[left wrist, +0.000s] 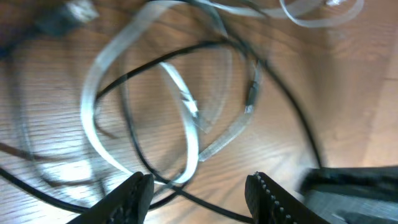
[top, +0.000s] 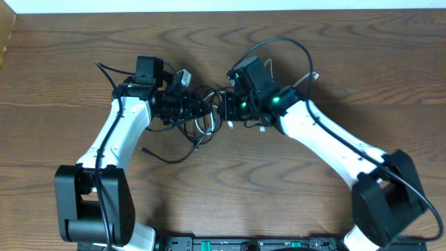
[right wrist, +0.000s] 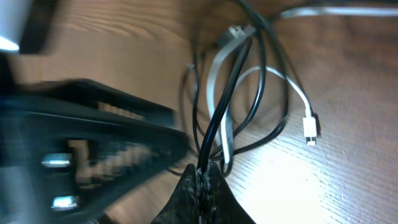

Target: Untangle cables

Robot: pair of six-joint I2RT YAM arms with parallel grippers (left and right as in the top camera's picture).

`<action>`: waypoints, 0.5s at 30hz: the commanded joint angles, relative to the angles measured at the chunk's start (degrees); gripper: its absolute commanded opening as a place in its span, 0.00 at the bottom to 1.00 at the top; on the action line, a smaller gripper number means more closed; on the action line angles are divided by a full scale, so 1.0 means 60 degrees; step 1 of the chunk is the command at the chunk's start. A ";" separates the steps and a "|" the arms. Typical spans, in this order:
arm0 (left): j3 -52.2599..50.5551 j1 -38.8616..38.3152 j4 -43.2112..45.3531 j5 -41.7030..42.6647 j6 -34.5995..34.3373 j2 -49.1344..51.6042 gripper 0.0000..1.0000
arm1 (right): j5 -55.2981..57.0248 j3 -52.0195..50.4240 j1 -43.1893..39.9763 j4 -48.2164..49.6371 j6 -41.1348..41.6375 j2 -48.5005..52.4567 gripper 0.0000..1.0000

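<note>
The black cable [top: 178,159] and the white cable [top: 207,126] lie in one tangle on the wooden table, between my two grippers. My left gripper [top: 197,109] is open; in its wrist view the jaws [left wrist: 199,194] stand apart over the tangle, with a strand of black cable [left wrist: 134,146] running across the gap and a flat white cable loop [left wrist: 186,121] just ahead. My right gripper [right wrist: 204,179] is shut on the black cable [right wrist: 227,93], which rises from its tips into the knot. A white plug [right wrist: 309,128] lies loose to the right.
A black plug end [top: 144,149] trails toward the front left of the table [top: 230,202]. The right arm's own thicker black wire [top: 296,43] arcs above it. The left gripper's body [right wrist: 106,146] sits close to the right gripper's tips.
</note>
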 commanded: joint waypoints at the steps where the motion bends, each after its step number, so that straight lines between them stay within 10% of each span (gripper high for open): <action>1: 0.0106 -0.0047 -0.0025 0.0681 0.0208 -0.0018 0.54 | -0.0149 0.0138 -0.0149 0.0146 -0.0335 -0.0335 0.01; 7: 0.0106 -0.0044 -0.0018 0.0393 0.0342 -0.0018 0.55 | -0.1151 0.0146 -0.0594 0.0455 -0.0900 -0.0444 0.02; 15: -0.0015 -0.0044 0.0007 -0.3708 -0.1661 0.0018 0.56 | -0.1789 0.0379 -0.1260 0.0933 -0.2157 -0.1989 0.02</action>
